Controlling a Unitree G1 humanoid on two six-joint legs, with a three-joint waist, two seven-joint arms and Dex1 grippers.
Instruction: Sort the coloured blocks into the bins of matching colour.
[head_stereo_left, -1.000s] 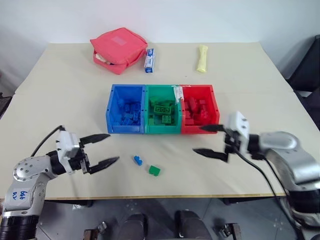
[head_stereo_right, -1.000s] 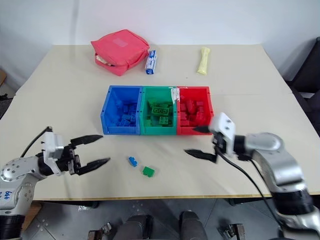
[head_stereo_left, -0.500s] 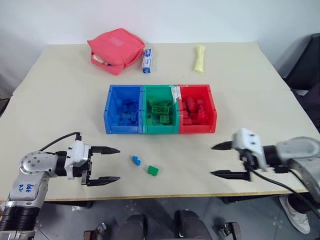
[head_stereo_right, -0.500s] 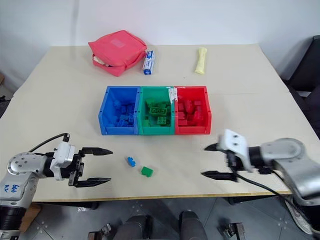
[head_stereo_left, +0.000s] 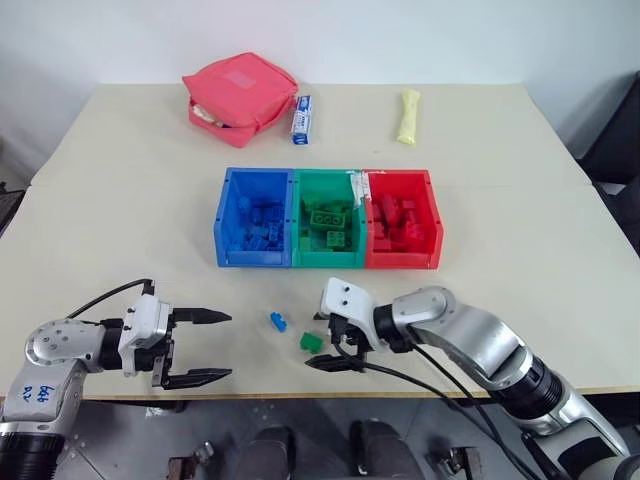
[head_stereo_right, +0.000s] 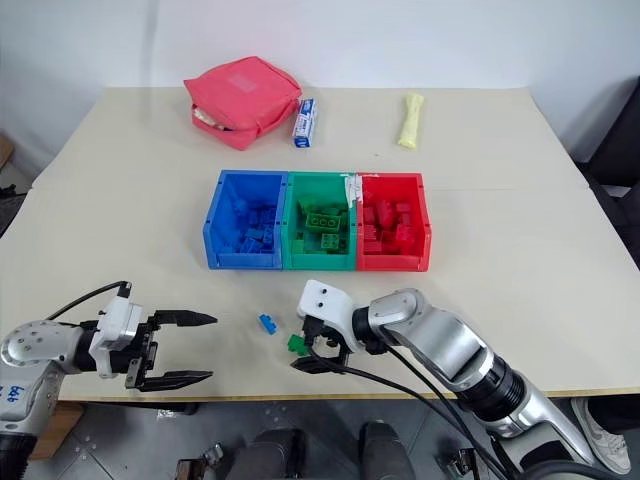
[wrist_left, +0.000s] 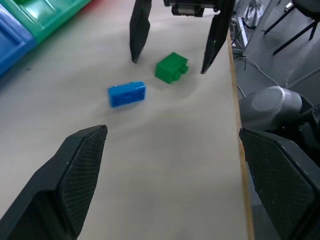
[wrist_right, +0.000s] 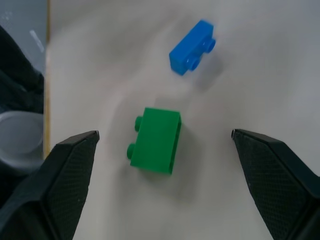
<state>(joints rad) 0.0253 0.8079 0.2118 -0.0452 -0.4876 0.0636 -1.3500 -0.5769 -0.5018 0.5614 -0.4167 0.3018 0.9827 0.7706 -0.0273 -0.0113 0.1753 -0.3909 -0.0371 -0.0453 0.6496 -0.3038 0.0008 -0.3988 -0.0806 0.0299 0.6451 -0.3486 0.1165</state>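
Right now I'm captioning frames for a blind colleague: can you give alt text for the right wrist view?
The right gripper hangs open over a green block lying on the beige table, one black finger to each side of it and not touching. A blue block lies just beyond.

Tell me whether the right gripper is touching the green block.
Apart. The right wrist view shows the green block lying between the open right gripper, with bare table on both sides.
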